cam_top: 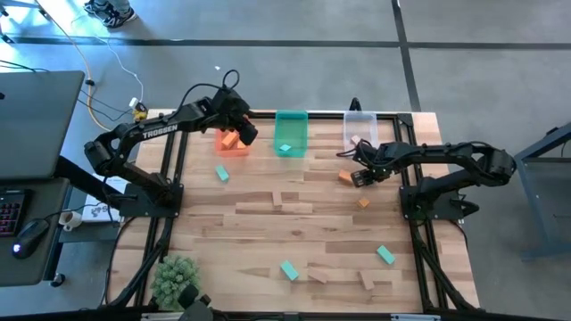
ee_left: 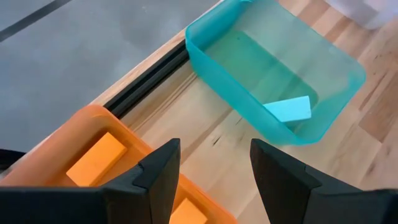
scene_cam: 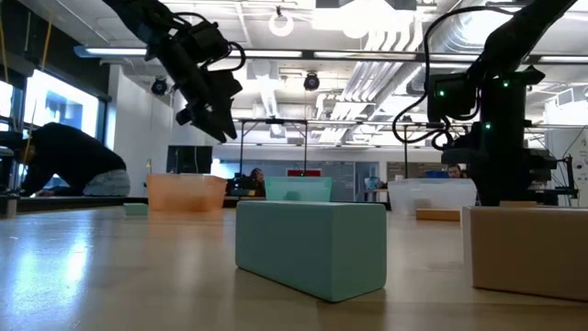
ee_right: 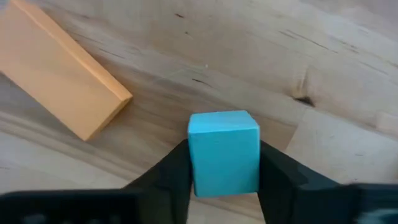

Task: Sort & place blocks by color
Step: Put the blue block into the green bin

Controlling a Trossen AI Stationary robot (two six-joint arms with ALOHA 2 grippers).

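Note:
My left gripper [cam_top: 243,132] [ee_left: 214,155] hangs open above the orange bin's [ee_left: 59,134] edge nearest the green bin [ee_left: 336,68]. Two orange blocks [ee_left: 96,158] lie in the orange bin, and one teal block [ee_left: 289,110] lies in the green bin. My right gripper [cam_top: 359,176] [ee_right: 224,158] is low over the table in front of the clear bin [cam_top: 359,129], shut on a teal block [ee_right: 224,152]. An orange block [ee_right: 62,78] lies flat on the wood just beside it. Other teal [cam_top: 221,174], tan [cam_top: 254,208] and orange [cam_top: 363,203] blocks lie scattered on the table. My right gripper pinches the small teal block [ee_right: 224,134] between its two fingers, one on each opposite side face. The fingers [ee_right: 171,171] come at it from above, pointing almost straight down. Whether the block is lifted clear of the wood, I cannot tell.
The three bins stand in a row along the far edge. A small green plant [cam_top: 174,276] sits at the near left corner. Teal [cam_top: 288,269] [cam_top: 384,255] and tan [cam_top: 318,275] blocks lie near the near edge. A person [scene_cam: 64,161] bends over in the room behind.

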